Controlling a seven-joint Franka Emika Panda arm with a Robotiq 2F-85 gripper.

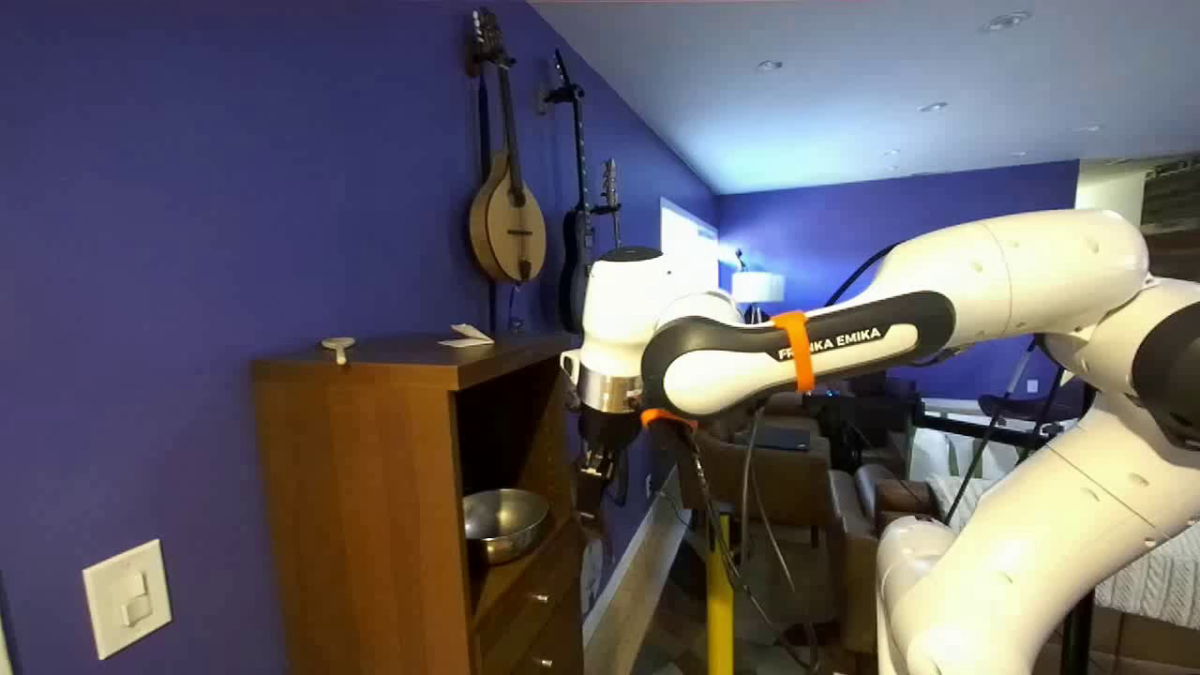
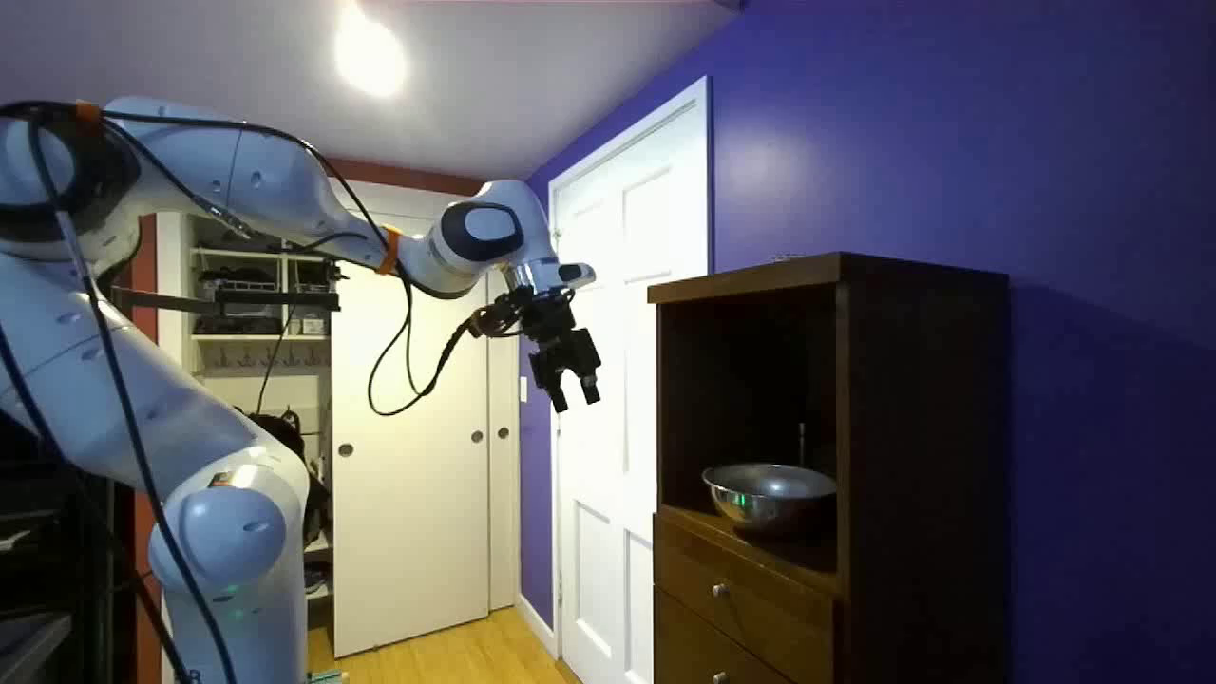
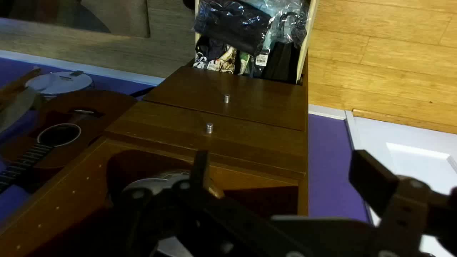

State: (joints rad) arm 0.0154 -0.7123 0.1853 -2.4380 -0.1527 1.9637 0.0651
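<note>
Fingers (image 3: 373, 178) stand closest to the wrist camera: parted, pointing down and gripping nothing, they belong to an end effector (image 2: 576, 403) hanging outside the cabinet (image 2: 921, 456), before its open front. From there, in both exterior views, the bowl (image 2: 765, 503) lies lower and inward, within the cabinet's compartment (image 2: 750, 380) and well apart from the fingers. It sits rim up, and being round it offers no long axis. In the wrist view one finger covers part of it, and it seems to lie toward the cabinet side away from the door (image 2: 632, 380). Below the bowl come the cabinet's drawers (image 2: 760, 579); a lower one, pulled out, holds wrapped bags (image 3: 232, 26). Paper (image 1: 466, 335) lies on top of the cabinet. Beside the cabinet is a guitar (image 3: 103, 114); on the cabinet's opposite side, past a strip of wall (image 3: 328, 160), is the door. Farthest, beyond the cabinet, glows a lamp (image 1: 757, 287).
</note>
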